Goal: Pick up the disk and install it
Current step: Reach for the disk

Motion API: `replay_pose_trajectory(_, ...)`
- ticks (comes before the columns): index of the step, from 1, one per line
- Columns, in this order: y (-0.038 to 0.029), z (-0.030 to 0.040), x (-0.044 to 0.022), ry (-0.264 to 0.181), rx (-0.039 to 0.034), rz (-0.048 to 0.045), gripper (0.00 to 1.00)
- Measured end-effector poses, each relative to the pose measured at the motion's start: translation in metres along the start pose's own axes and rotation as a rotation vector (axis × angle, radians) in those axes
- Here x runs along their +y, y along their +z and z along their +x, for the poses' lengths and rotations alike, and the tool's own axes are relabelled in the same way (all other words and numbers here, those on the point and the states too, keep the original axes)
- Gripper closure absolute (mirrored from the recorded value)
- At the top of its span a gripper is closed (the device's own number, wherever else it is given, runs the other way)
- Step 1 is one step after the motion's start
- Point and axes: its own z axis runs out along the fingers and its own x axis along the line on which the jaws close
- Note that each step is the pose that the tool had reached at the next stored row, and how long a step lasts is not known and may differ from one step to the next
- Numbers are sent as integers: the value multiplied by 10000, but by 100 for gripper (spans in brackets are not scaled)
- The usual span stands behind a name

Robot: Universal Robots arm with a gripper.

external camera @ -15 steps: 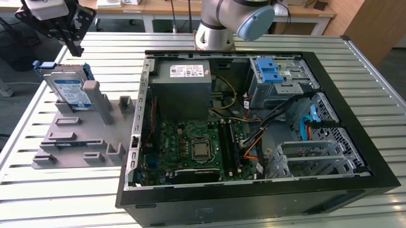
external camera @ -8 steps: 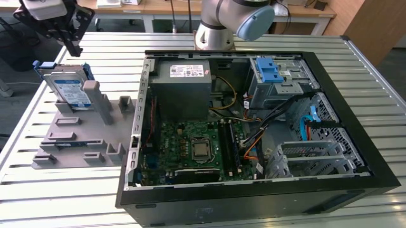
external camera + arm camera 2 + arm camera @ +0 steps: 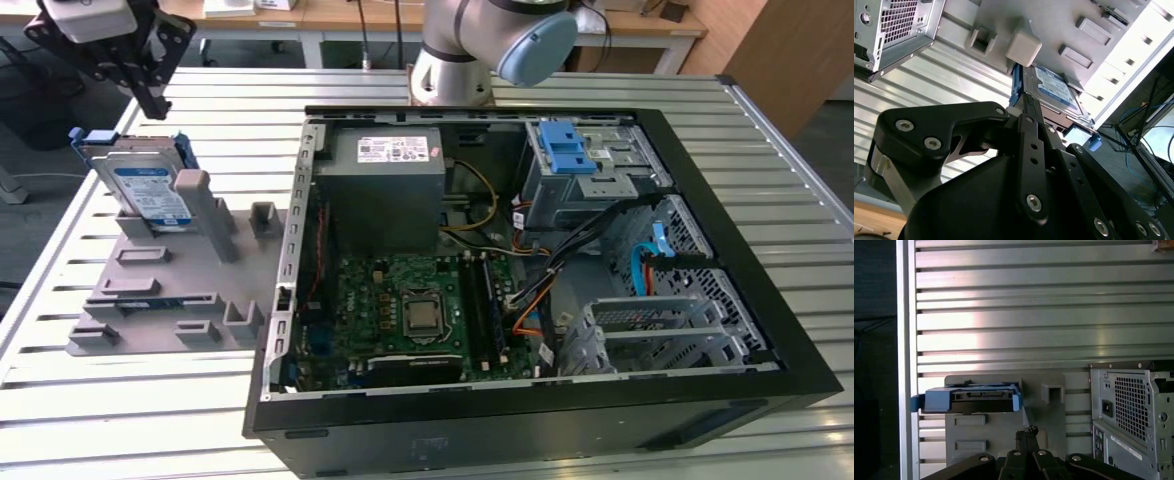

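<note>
The disk (image 3: 143, 190) is a flat silver drive with a white-and-blue label and a blue plastic frame along its edges; it stands on end in a grey holder (image 3: 167, 300) at the exterior view's left, beside the open black computer case (image 3: 534, 425). Its long axis runs nearly upright, leaning a little, connector end up toward the pincer (image 3: 155, 100), which hangs just above, empty, its fingers seemingly pressed together. Holder and case sit on a slatted metal table (image 3: 134, 430); wooden workbenches (image 3: 347, 22) stand behind.
</note>
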Motion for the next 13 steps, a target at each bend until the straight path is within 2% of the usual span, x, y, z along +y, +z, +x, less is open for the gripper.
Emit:
replay_pose_trajectory(5,2,19,-1,0,1,0,89)
replay_pose_trajectory(11,5,76,-4,0,0,0,89)
replay_pose_trajectory(12,5,99,-5,0,1,0,89)
replay_pose_trajectory(13,9,176,-9,0,1,0,89)
